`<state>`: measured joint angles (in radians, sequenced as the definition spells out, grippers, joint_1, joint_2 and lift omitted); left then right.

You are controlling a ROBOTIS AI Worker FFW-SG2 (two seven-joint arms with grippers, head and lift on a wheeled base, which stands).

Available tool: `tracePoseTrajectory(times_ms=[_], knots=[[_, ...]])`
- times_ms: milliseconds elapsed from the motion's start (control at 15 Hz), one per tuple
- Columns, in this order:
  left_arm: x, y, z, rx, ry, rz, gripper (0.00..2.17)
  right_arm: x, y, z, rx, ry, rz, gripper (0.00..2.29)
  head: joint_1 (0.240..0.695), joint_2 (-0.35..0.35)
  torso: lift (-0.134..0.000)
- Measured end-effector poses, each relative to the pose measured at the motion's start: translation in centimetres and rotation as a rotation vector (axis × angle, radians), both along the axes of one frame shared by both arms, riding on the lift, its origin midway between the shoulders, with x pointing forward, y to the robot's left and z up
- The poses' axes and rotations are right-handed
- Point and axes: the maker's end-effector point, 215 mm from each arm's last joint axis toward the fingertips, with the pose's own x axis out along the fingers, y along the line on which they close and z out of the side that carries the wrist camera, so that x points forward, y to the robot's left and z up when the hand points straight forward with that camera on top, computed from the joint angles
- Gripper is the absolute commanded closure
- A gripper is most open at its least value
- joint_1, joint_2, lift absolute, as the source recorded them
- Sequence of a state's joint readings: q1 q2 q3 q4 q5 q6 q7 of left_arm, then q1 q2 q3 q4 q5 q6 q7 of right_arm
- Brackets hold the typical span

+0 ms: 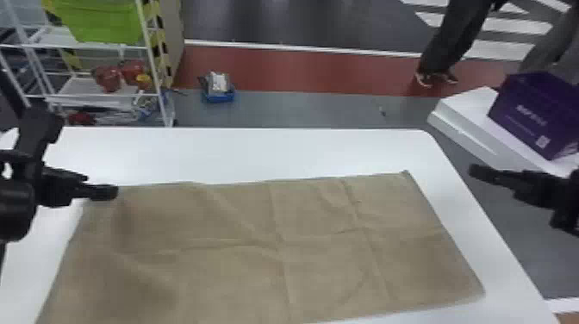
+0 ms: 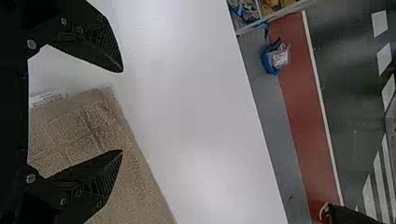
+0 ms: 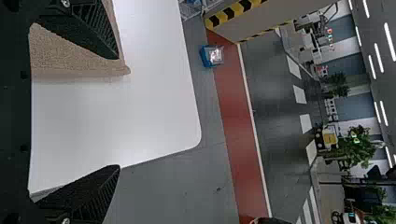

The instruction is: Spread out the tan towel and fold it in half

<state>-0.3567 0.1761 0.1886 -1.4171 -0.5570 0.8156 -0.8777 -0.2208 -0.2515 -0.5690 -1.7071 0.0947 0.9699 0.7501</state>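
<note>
Though faint creases crossed it, the tan towel [image 1: 258, 258] lay spread on the counter [image 1: 258, 151], set back from its far edge. The cloth looked light, soft and limp, likely to sag between holds. The corners nearest the counter's far edge seemed the best grips. The left tool [image 2: 122, 111], fingers parted, hung over the counter's left side; the right tool [image 3: 118, 112], also spread, near its right edge.

Past the white table [image 1: 241, 153] runs a grey floor [image 1: 275, 111] crossed by a white-edged red strip [image 1: 301, 71], with a white wire rack [image 1: 75, 88] to the left, a purple box [image 1: 532, 114] on a white stand [image 1: 467, 107] to the right, and green plants [image 3: 357, 147] and strip lights [image 3: 389, 42] farther off.
</note>
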Motion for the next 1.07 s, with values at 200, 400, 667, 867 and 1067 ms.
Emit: tracePoseTrajectory(times_ms=[200,400,667,867,1067], knots=[[0.1,0.4,-0.3,0.012,0.013,0.003,0.41,0.1,-0.1,-0.3,-0.003,-0.003,0.001,0.04,0.695,-0.122,-0.134],[0.0,0.6,-0.6,0.013,0.025,0.003,0.41,0.1,-0.4,-0.6,-0.007,-0.002,-0.004,0.04,0.695,-0.123,-0.134],[0.1,0.9,-0.8,0.014,0.035,0.003,0.41,0.1,-0.5,-0.9,-0.009,-0.001,-0.006,0.04,0.695,-0.122,-0.134],[0.4,0.8,-0.8,0.010,0.040,0.002,0.61,0.1,-0.5,-0.9,-0.009,-0.002,-0.005,0.04,0.695,-0.122,-0.134],[0.4,0.9,-1.3,0.014,0.055,0.000,0.61,0.2,-0.6,-0.8,-0.010,-0.005,-0.005,0.04,0.695,-0.121,-0.134]])
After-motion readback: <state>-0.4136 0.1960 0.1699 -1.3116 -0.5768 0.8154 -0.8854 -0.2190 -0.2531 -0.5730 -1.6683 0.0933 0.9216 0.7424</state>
